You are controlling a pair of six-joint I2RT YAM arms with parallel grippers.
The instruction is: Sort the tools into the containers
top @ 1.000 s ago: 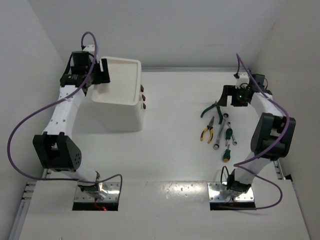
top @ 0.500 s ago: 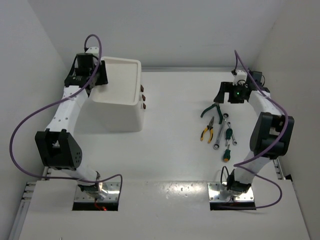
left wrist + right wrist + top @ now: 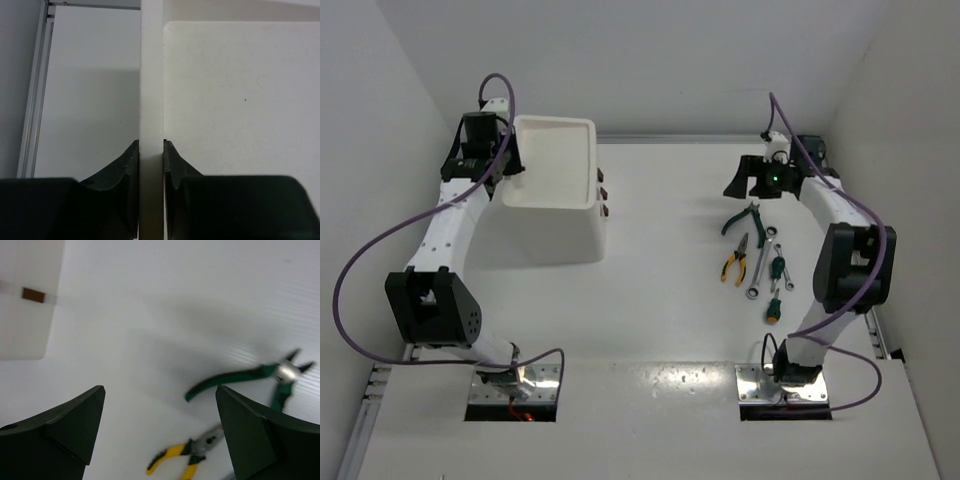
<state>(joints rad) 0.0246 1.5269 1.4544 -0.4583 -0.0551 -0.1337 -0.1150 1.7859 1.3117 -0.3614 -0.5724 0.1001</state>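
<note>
L jaws pinched shut on tray rim (image 3: 151, 75) of white cabinet (image 3: 565, 235), bench (image 3: 660, 300) far left. R jaws wide, nothing held; green pliers (image 3: 235, 376) + yellow pliers (image 3: 172, 457) lie below, betw. tips, untouched.

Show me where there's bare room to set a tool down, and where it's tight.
Bare: the table stretch between the cabinet and the tools, and the tray top floor. Crowded: the tools cluster, green-handled pliers to screwdriver, beside the right arm.
</note>
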